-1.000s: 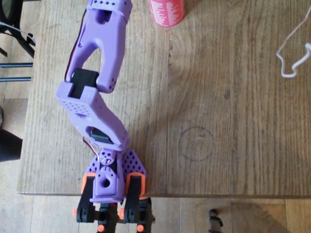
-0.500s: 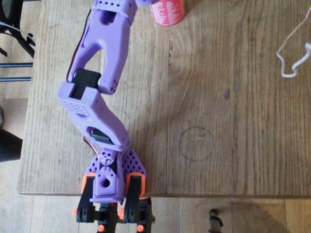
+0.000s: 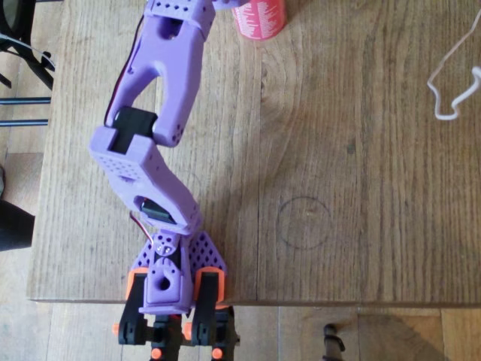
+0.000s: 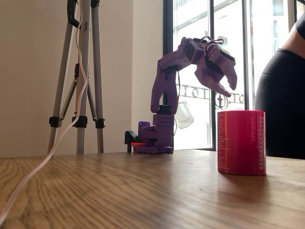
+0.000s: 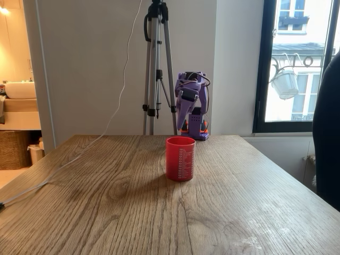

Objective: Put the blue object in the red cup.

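One red cup [image 4: 241,142] below open jaws

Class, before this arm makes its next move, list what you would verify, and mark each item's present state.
1. Red cylindrical cup upright on the wooden table: ok.
2. Purple gripper higher than the cup's rim: ok.
3. Gripper lined up over the cup's mouth: cannot tell.
4. Jaws parted: ok.
5. Small blue plastic brick already inside the cup: cannot tell.
6. White cable away from the cup: ok.

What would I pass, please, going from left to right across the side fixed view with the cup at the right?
White cable → tripod → arm's base → gripper → red cup → person in black.
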Robot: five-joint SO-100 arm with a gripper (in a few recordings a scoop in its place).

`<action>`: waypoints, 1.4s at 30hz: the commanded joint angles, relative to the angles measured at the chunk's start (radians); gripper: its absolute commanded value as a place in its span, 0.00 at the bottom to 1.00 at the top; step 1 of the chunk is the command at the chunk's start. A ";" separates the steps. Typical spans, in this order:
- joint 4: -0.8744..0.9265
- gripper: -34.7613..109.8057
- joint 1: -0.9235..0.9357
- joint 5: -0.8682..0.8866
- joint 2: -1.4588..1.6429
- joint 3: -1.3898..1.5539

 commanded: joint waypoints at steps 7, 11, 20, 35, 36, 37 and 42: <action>-0.054 0.25 -0.057 0.265 0.350 0.011; -0.006 0.25 -0.133 0.304 0.658 0.150; 0.347 0.25 -0.295 0.239 1.359 0.443; 0.215 0.25 -0.356 0.173 1.779 1.250; 0.224 0.25 -0.350 0.172 1.793 1.295; 0.232 0.25 -0.345 0.179 1.793 1.324; 0.249 0.25 -0.344 0.247 1.793 1.434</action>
